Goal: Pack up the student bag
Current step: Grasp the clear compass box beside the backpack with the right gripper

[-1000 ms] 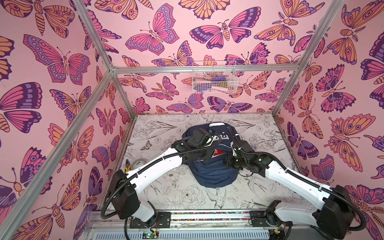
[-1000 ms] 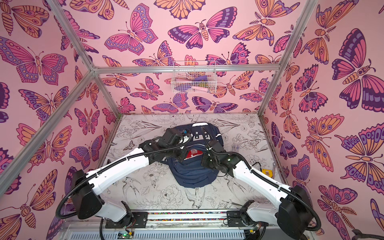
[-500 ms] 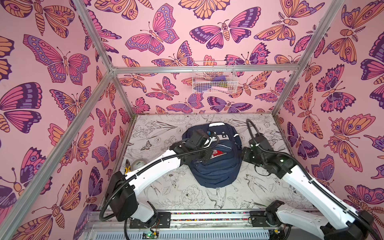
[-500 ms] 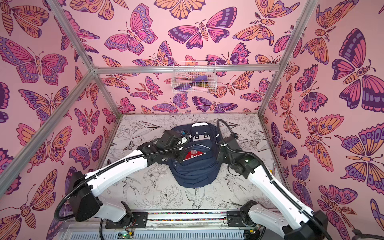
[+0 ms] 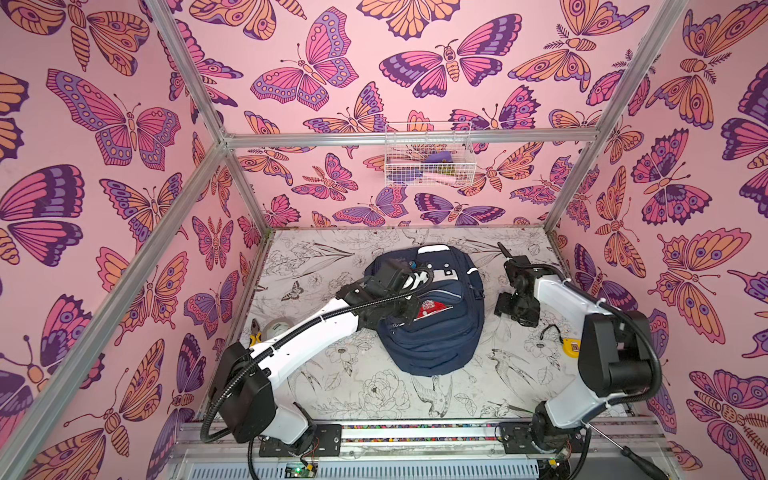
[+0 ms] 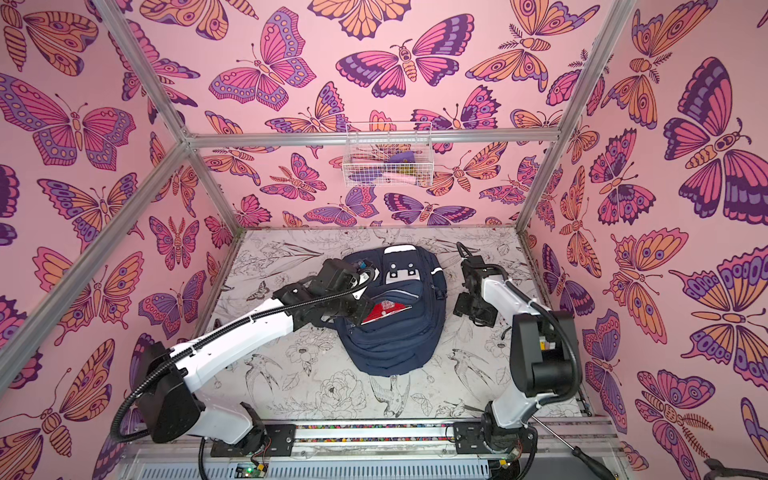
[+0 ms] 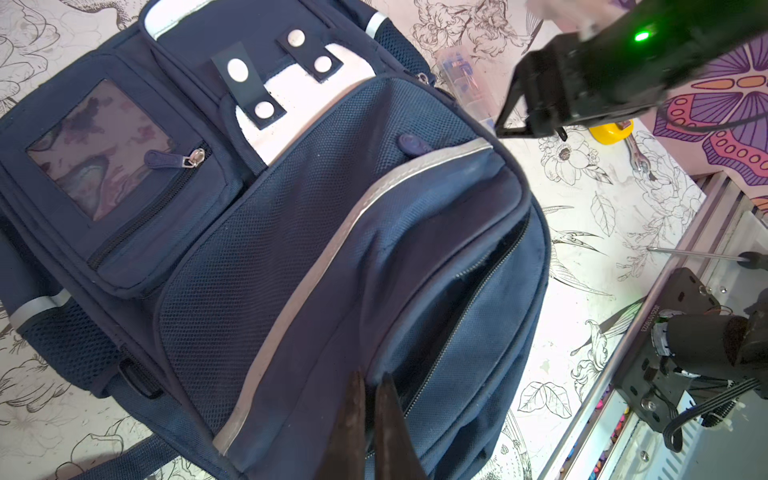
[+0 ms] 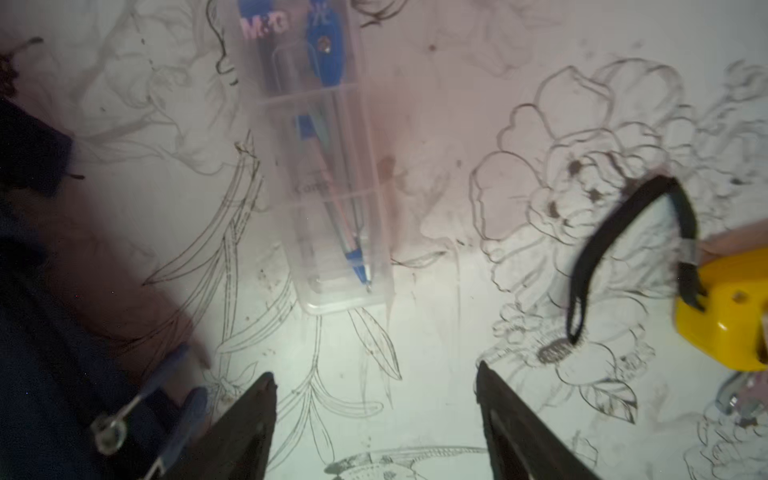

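Left of the bag [image 5: 436,345], well apart from it, a roll [image 5: 277,328] and what look like pliers [image 5: 254,337] lie on the table [image 5: 332,374]; neither looks like school kit, so I judge they are not meant for packing.

The left claw [image 7: 370,380] is closed to a narrow pinch on the fabric lip of the bag's front pocket [image 7: 478,270]. It seems to hold that lip up so the zip mouth gapes and things can be slid in.

The bag lies flat on its back in the middle of the table with its pockets facing up. That makes every opening reachable from above. In both top views a flat red thing [image 5: 432,308] sits partly inside the open pocket with its edge showing.

Above and behind the bag, a wire basket [image 5: 428,153] hangs on the wall. It holds purple and pink things too small to name.

Just right of the bag lies a clear case [image 8: 328,166] with a blue compass [image 8: 320,54] shut inside it. The right claw [image 8: 374,370] hangs over the table beside this case, with its jaws wide and nothing in them. It is probably lined up to take the case next.

Farther right of the bag, a yellow tape measure [image 8: 723,307] rests with its black strap looped out.
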{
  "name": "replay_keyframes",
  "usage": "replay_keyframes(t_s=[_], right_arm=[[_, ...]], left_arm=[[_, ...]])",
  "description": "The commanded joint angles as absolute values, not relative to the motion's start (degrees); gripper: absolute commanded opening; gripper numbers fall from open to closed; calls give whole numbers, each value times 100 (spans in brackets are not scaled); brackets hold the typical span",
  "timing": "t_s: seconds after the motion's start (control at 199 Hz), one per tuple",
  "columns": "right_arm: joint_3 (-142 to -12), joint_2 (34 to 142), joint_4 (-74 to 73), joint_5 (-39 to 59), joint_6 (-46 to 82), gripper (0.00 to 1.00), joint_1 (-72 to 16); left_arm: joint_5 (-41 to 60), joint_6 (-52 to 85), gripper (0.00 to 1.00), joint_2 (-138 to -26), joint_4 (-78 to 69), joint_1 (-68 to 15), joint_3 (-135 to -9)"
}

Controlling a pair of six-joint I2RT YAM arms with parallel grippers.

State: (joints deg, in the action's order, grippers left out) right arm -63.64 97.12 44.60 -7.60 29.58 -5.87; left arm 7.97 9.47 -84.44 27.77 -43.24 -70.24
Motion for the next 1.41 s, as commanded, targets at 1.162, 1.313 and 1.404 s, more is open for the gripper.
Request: replay_keyframes(t_s=[1.162, 1.313, 1.404], right_arm=[[-6651, 8415, 4822, -377, 2387, 14, -1189], [-6386, 7303, 4902, -91, 2284, 15, -1800], [-6320, 6770, 4980, -66, 2264, 16, -2442]], left_arm=[[1675, 1846, 60, -8468, 2939, -3905, -7634], [1952, 2160, 62, -8155, 2942, -3767, -7481], [2317, 2396, 63, -7932, 2932, -3651, -7369]])
